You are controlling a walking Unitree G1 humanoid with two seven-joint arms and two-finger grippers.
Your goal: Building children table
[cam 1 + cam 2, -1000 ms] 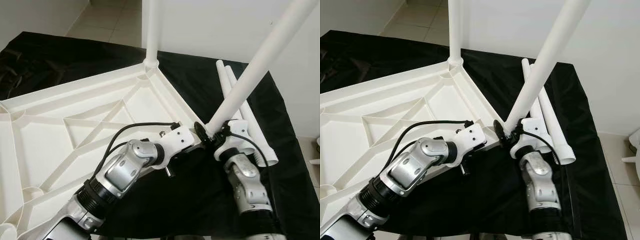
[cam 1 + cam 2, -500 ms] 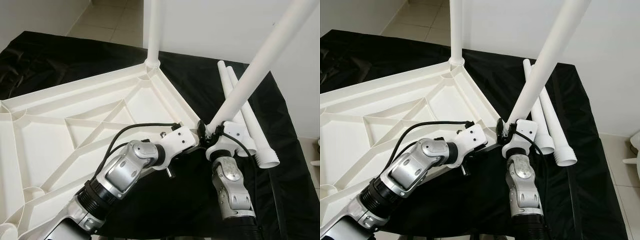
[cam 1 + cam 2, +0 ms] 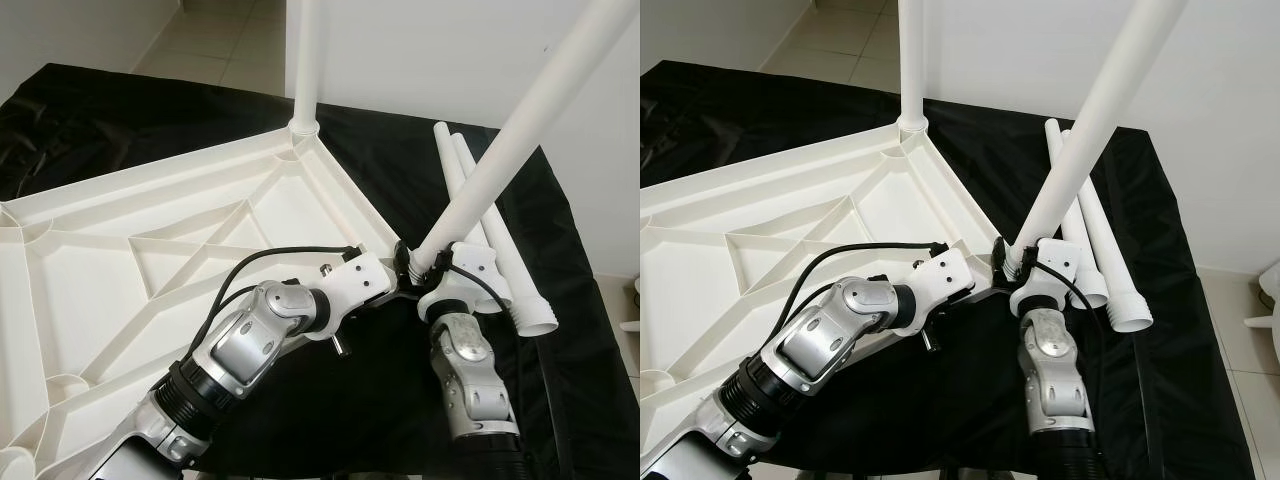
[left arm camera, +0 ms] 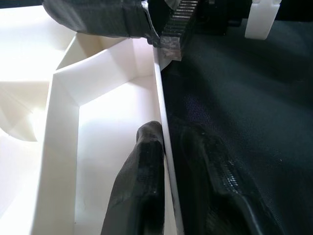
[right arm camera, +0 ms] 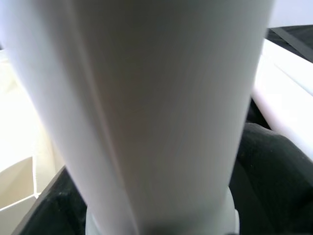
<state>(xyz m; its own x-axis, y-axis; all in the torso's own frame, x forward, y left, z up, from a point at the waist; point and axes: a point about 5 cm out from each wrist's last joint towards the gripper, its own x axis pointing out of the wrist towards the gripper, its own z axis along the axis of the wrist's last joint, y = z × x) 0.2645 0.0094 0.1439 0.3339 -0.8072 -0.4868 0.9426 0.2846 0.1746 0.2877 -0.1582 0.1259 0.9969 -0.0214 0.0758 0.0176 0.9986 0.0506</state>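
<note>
1. Table top: white moulded plastic, lying underside up on the black cloth, so its ribs and corner sockets face you for fitting legs. All places below are given from this top.

2. Fitted leg: stands upright in the far corner socket of the top, already seated.

3. Leg in hand: white tube, tilted, its lower end at the near right corner of the top, its upper end leaning away from the top. You hold it slanted, probably because the end is only now being brought to the socket; judged not yet seated.

4. Right gripper: at that near right corner, its fingers pinching the low end of the tilted leg, so the grip sits close to the socket for steering.

5. Left gripper: on the top's near right rim, just beside the corner. One black finger lies inside the rim wall, one outside, clamped on the wall, apparently to keep the top from sliding while the leg is pressed in.

6. Spare legs: two white tubes lying side by side on the cloth, just off the right edge of the top, within reach for the remaining sockets.
</note>
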